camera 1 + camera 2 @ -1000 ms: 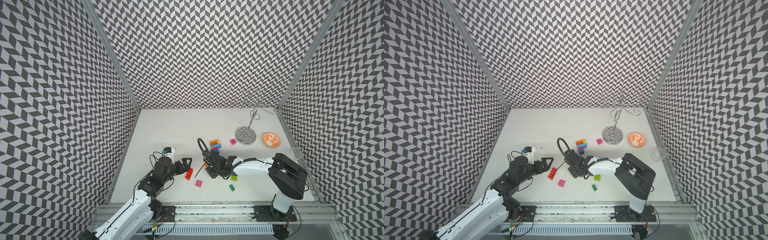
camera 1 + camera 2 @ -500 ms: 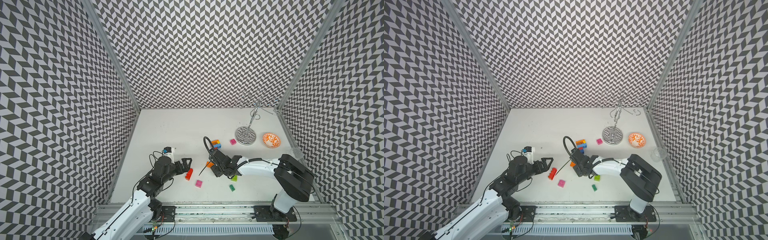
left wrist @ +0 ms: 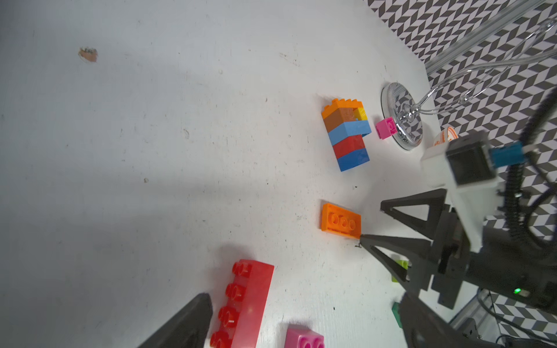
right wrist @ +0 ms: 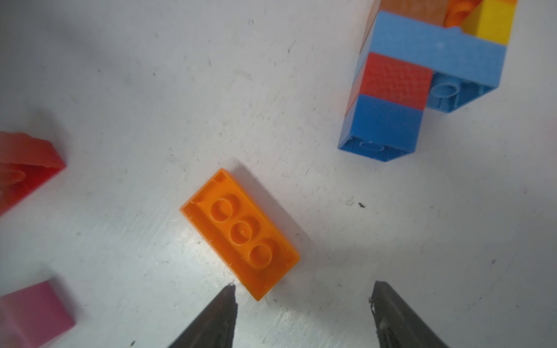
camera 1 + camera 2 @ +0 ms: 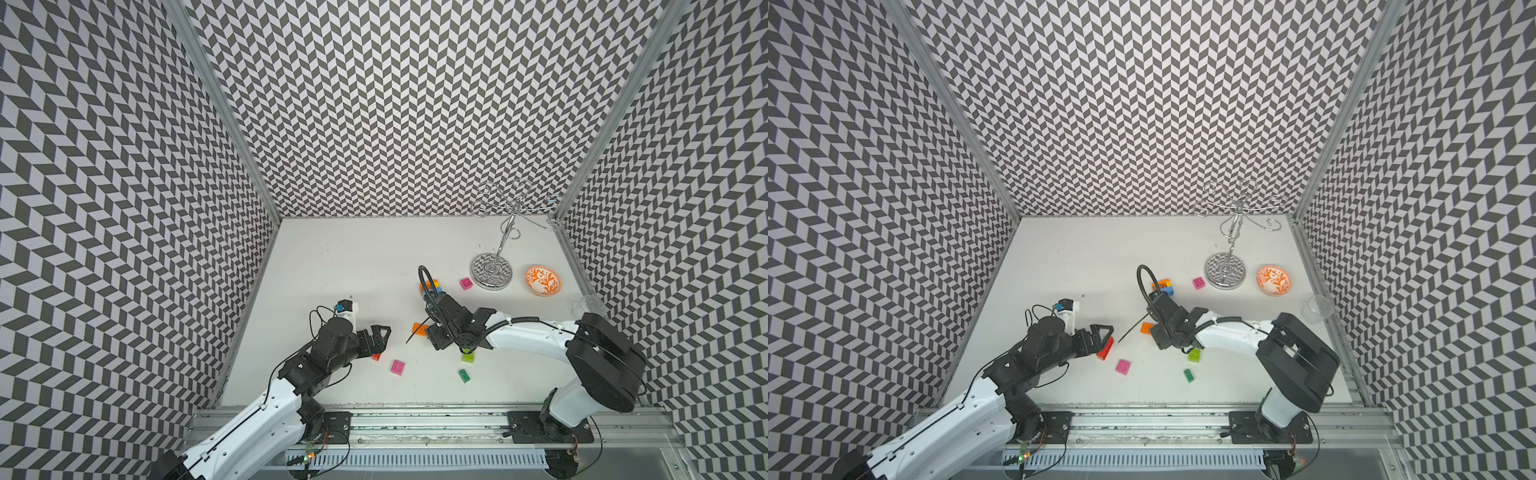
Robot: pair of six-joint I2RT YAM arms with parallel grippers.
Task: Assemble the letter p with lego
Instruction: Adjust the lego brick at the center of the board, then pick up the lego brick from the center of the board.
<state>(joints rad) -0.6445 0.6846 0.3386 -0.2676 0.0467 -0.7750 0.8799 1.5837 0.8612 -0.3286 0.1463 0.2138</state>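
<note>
An orange lego brick (image 4: 241,235) lies studs down on the white table, just ahead of my right gripper (image 4: 301,286), which is open with only the brick's near corner between its tips. Beyond it lies a joined stack of lego (image 4: 422,75) in orange, brown, yellow, light blue, red and blue, seen in both top views (image 5: 432,286) (image 5: 1165,286). My left gripper (image 3: 304,298) is open over a long red brick (image 3: 244,301) that lies beside one finger. A pink brick (image 3: 304,339) lies close by.
Loose lego: a pink square (image 5: 466,283), a lime brick (image 5: 468,357), a green brick (image 5: 464,375). A metal hook stand (image 5: 492,270), an orange patterned bowl (image 5: 542,281) and a clear cup (image 5: 586,305) stand at the right. Patterned walls close in three sides.
My right gripper has drawn back to the right from the orange brick with its jaws widening; the brick stays on the table. The left arm has barely moved.
</note>
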